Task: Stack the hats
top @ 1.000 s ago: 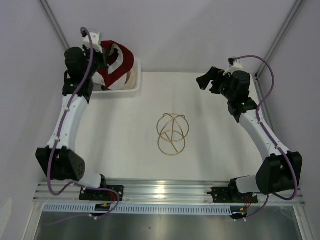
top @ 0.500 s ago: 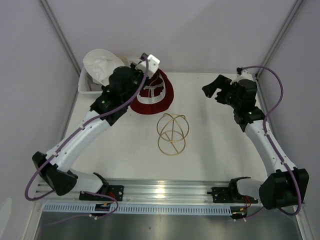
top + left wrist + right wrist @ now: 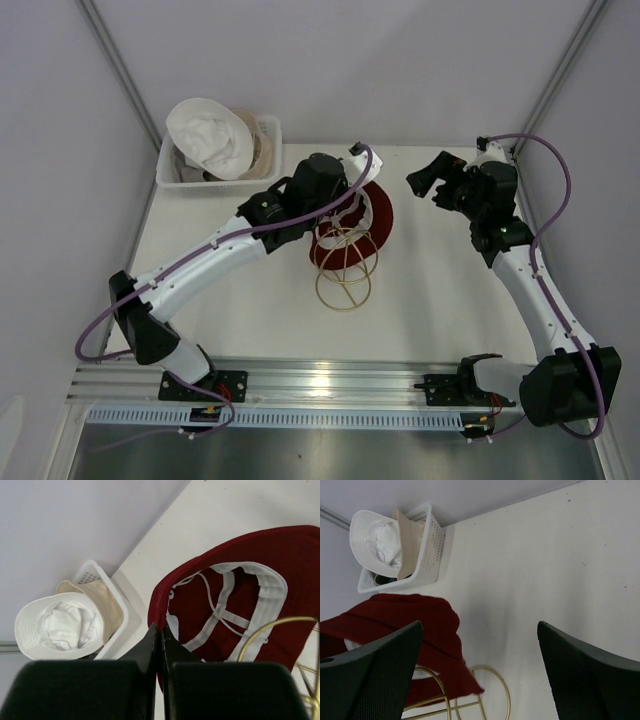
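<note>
My left gripper [image 3: 345, 200] [image 3: 160, 628] is shut on the brim of the dark red hat [image 3: 380, 215] [image 3: 280, 550]. The hat hangs open side up, white inner bands showing, behind the gold wire stand [image 3: 343, 280] [image 3: 270, 632] at the table's middle. In the right wrist view the red hat [image 3: 410, 620] hangs behind the stand [image 3: 495, 680]. The white hat [image 3: 210, 135] [image 3: 57, 625] and a beige hat [image 3: 262, 150] [image 3: 107, 600] lie in the basket. My right gripper [image 3: 432, 178] [image 3: 479, 625] hangs open and empty to the right of the stand.
The white mesh basket [image 3: 170, 180] [image 3: 125, 625] [image 3: 432, 535] stands at the table's back left corner against the wall. Slanted frame posts rise at both back corners. The aluminium rail with both arm bases runs along the near edge.
My left arm has swung from the basket to the middle of the table, carrying the dark red hat to just behind the wire stand. The white hat now tops the basket. The right arm barely moved.
</note>
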Controlling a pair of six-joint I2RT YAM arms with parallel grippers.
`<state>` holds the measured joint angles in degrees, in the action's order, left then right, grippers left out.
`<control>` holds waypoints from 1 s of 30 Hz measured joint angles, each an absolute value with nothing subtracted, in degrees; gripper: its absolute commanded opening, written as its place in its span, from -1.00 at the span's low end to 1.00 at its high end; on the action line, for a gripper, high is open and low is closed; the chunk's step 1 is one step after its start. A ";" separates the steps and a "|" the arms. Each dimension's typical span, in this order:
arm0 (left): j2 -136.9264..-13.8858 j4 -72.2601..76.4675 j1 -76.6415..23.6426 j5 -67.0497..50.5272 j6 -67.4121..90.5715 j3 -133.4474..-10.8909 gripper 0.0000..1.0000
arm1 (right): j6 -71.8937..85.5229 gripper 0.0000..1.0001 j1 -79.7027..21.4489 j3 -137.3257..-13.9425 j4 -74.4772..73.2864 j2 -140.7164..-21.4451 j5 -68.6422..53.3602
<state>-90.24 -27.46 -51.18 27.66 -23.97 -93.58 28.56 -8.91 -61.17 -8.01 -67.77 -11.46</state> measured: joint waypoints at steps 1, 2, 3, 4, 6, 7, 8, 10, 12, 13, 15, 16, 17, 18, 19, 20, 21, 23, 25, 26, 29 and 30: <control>-89.60 -28.73 -51.64 27.20 -23.62 -93.58 -0.99 | 28.60 0.99 -8.91 -61.17 -8.16 -68.01 -11.46; -88.77 -29.95 -51.94 26.76 -23.22 -93.58 -0.99 | 28.64 0.99 -8.91 -61.17 -8.40 -68.23 -11.46; -87.77 -31.20 -52.56 26.37 -22.94 -93.58 -0.99 | 28.69 0.99 -8.91 -61.17 -8.58 -68.38 -11.44; -86.70 -32.40 -53.39 25.96 -22.85 -93.60 -0.99 | 28.71 0.99 -8.88 -61.14 -8.80 -68.51 -11.42; -84.60 -34.11 -55.44 25.08 -22.70 -93.65 -0.99 | 28.77 0.99 -8.88 -61.08 -9.15 -68.73 -11.44; -83.53 -34.79 -56.75 24.75 -22.63 -93.69 -0.99 | 28.80 0.99 -8.88 -61.06 -9.34 -68.79 -11.42; -82.61 -35.44 -57.82 24.60 -22.59 -93.80 -0.99 | 28.88 0.99 -8.88 -61.06 -9.50 -68.79 -11.42; -81.41 -36.62 -59.66 24.23 -22.52 -94.30 -0.99 | 28.95 0.99 -8.86 -60.90 -9.56 -68.79 -11.44; -80.88 -37.60 -60.58 24.21 -22.46 -94.59 -0.99 | 28.97 0.99 -8.86 -60.55 -9.56 -68.77 -11.42; -80.82 -38.17 -61.12 24.21 -22.33 -94.65 -0.99 | 28.97 0.99 -8.86 -60.16 -9.52 -68.73 -11.40; -80.84 -39.46 -61.71 24.01 -21.85 -94.65 -0.99 | 28.97 0.99 -8.88 -58.94 -9.41 -68.53 -10.96; -80.86 -40.29 -62.24 24.03 -21.50 -94.65 -0.99 | 28.95 0.99 -8.88 -58.39 -9.50 -68.45 -10.76; -80.86 -40.97 -62.85 24.05 -21.17 -94.65 -0.99 | 28.95 0.99 -8.86 -57.74 -9.65 -68.36 -10.35; -80.86 -41.47 -63.61 24.08 -20.82 -94.65 -0.99 | 28.93 0.99 -8.86 -57.23 -9.69 -68.36 -9.89; -80.86 -41.74 -64.45 24.12 -20.12 -94.61 -0.99 | 28.93 0.99 -8.86 -56.80 -9.78 -68.36 -9.47; -80.79 -41.74 -65.19 24.12 -19.38 -94.41 -0.99 | 28.93 0.99 -8.86 -56.25 -9.58 -68.31 -9.08; -80.64 -41.67 -65.73 24.10 -18.74 -94.06 -0.99 | 28.93 0.99 -8.86 -55.55 -9.30 -68.20 -8.60; -79.77 -41.58 -66.78 24.03 -17.04 -92.64 -0.99 | 28.99 0.99 -8.86 -53.63 -8.19 -67.94 -7.92; -78.67 -41.65 -67.61 24.10 -15.62 -91.26 -0.99 | 29.50 0.99 -8.86 -51.70 -7.94 -67.92 -7.68; -78.17 -41.69 -68.14 24.10 -14.92 -90.83 -0.99 | 29.89 0.99 -8.82 -50.89 -7.99 -67.92 -7.68; -76.88 -41.65 -70.52 23.83 -13.45 -89.73 -0.99 | 31.11 0.99 -8.78 -48.99 -7.79 -67.79 -7.68; -76.53 -41.58 -71.64 23.81 -13.08 -89.23 -0.99 | 31.48 0.99 -8.78 -48.16 -7.79 -67.51 -7.40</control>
